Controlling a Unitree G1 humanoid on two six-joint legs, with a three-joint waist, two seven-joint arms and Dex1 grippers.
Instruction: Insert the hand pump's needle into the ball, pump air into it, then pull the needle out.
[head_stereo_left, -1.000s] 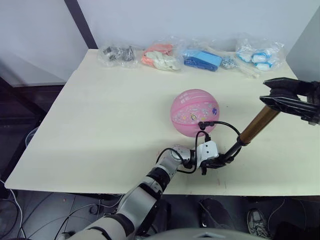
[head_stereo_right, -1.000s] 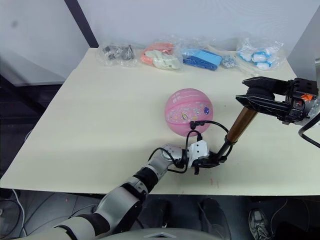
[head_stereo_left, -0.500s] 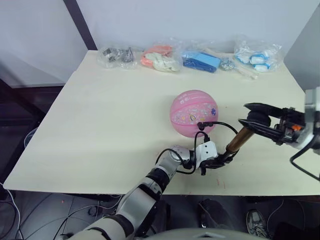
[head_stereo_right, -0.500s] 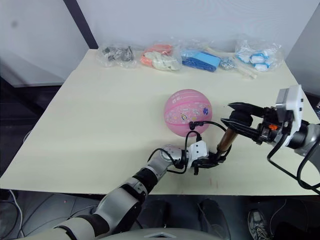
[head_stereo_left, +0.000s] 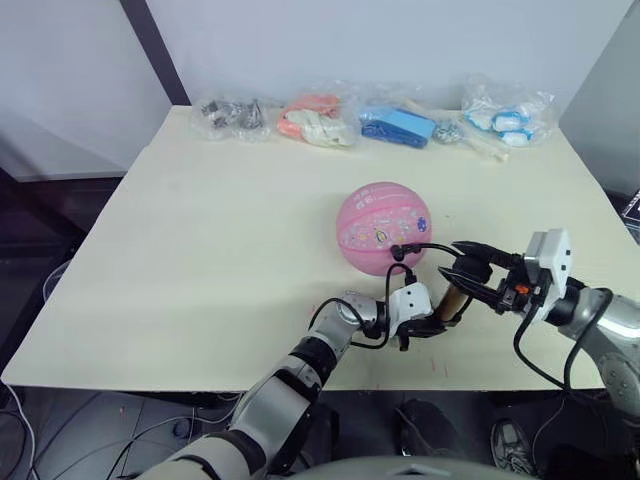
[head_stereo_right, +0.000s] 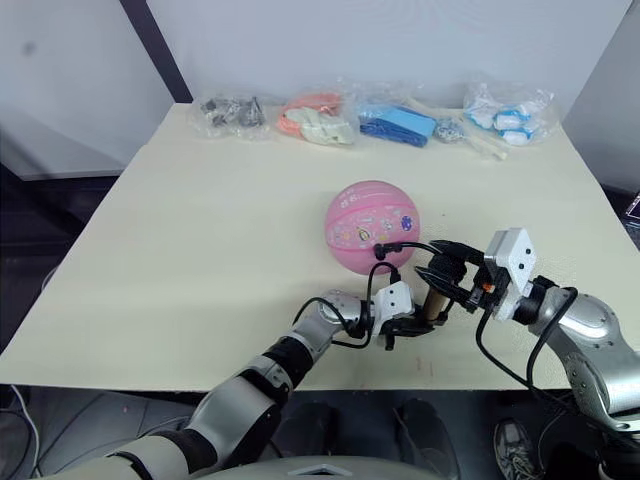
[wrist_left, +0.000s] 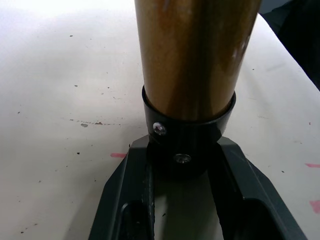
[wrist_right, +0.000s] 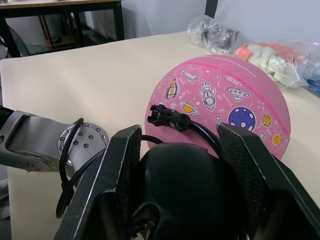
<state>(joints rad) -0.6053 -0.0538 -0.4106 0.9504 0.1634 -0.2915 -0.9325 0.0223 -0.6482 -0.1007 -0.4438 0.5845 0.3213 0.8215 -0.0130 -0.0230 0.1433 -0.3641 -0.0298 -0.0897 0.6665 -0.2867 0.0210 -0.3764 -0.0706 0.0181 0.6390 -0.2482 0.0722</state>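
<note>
Gripping the black lower end cap of the hand pump, the left gripper has its two fingers closed tight on either side of the cap, low against the table near its front edge. From there the bronze-gold cylinder rises a short way, tilted toward the robot's right, to the black handle, which sits pressed down close to the barrel between the fingers of the right gripper; the right wrist view shows those fingers flanking the rounded black handle top, clamped on it. A thin black hose loops from the pump base up to a small black fitting pressed against the near side of the ball; the needle itself is too small to make out. The pink ball rests on the table just behind both grippers. Several clear bags lie in a row along the far edge.
</note>
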